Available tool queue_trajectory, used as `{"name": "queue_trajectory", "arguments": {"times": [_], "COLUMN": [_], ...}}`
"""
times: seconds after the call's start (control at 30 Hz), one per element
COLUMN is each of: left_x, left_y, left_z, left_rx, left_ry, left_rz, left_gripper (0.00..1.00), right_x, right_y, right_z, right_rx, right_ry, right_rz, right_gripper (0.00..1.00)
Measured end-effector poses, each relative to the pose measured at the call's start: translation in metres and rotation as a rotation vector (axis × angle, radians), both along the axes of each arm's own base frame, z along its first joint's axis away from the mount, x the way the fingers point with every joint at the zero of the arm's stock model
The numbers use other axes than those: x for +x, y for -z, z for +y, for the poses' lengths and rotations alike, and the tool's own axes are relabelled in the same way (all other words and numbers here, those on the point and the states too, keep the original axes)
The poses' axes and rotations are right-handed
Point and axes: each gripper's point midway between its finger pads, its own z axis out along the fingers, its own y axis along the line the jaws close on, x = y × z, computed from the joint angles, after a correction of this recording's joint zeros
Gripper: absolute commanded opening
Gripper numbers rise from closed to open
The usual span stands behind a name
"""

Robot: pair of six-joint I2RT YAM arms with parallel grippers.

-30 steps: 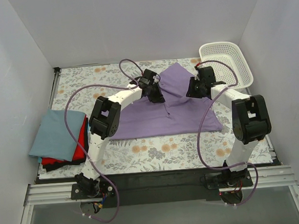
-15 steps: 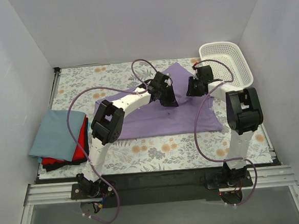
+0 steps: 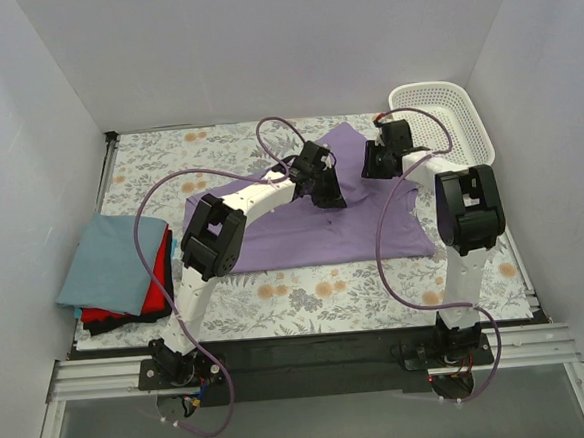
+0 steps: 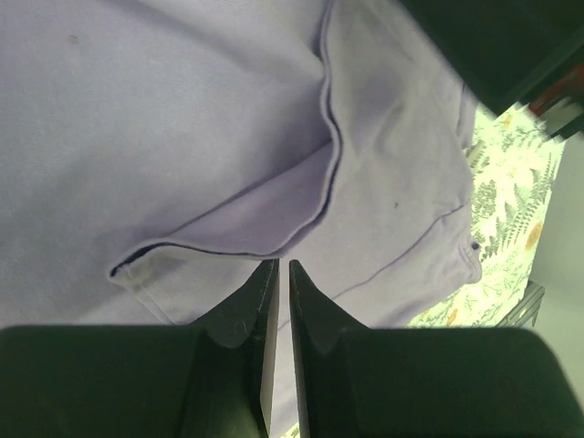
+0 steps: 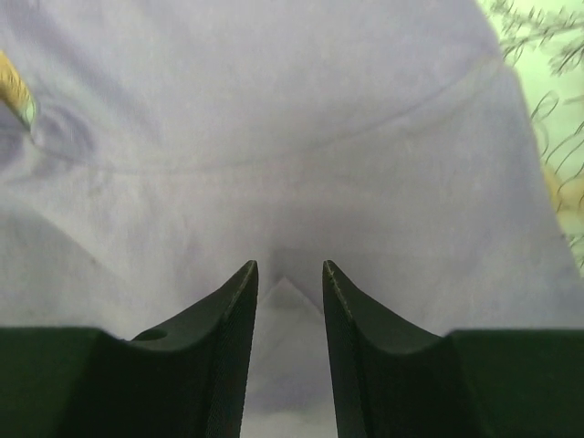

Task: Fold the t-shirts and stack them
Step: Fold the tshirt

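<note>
At the left edge of the floral table cover [image 3: 308, 300] sits a stack of folded shirts. The blue-grey shirt [image 3: 109, 257] is on top, the red shirt [image 3: 155, 289] shows beneath its right side, and the black shirt [image 3: 107, 325] is at the bottom with only its edge peeping out.

Well apart from that stack, the lilac shirt [image 3: 283, 240] lies spread across the middle of the table. It is mostly flat, with one part reaching towards the back wall between the two arms.

The left gripper [image 4: 276, 266] is lowered onto the upper middle of this shirt, pointing down at it. Its jaws stand almost together, with only a thin slit between them. A raised fold of lilac cloth runs across just ahead of the fingertips and ends beside them. Whether any cloth is caught in the slit cannot be told.

Just to the right, near the left one but not touching it, the right gripper [image 5: 288, 270] is also over the lilac shirt, at its upper right part. Its jaws stand partly apart with a moderate gap. A small peak of cloth rises in that gap right at the tips, with flat cloth and a curved seam beyond. Neither finger visibly presses that peak.

In the far right back corner stands the white mesh basket [image 3: 479, 136], beside the shirt's right edge and apart from it.
</note>
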Motion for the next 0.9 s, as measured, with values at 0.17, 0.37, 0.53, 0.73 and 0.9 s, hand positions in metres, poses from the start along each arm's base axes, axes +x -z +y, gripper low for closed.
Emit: {"name": "queue_trajectory", "arguments": {"times": [0.17,0.37,0.53,0.73,0.9], "left_x": [0.001,0.004,0.006,0.007,0.008], "left_y": [0.008,0.008,0.008,0.009,0.009], "left_z": [0.003,0.004,0.006,0.009,0.011], "left_rx": [0.019,0.029,0.038,0.045,0.046], "left_ry": [-0.015,-0.027,-0.037,-0.042,-0.046], "left_rz": [0.006,-0.002,-0.007,-0.003,-0.002], "left_gripper": [0.08,0.08,0.07,0.07,0.07], "right_x": [0.019,0.037,0.048,0.057,0.062], "right_y": [0.003,0.012,0.014,0.014,0.014], "right_z": [-0.001,-0.005,-0.01,-0.014,-0.019], "right_rx": [-0.006,-0.037,-0.062,-0.078,-0.094], "right_ry": [0.035,0.071,0.099,0.134,0.159], "right_rz": [-0.013,-0.006,-0.004,-0.008,-0.015], "right_gripper": [0.4,0.39,0.39,0.4,0.44]}}
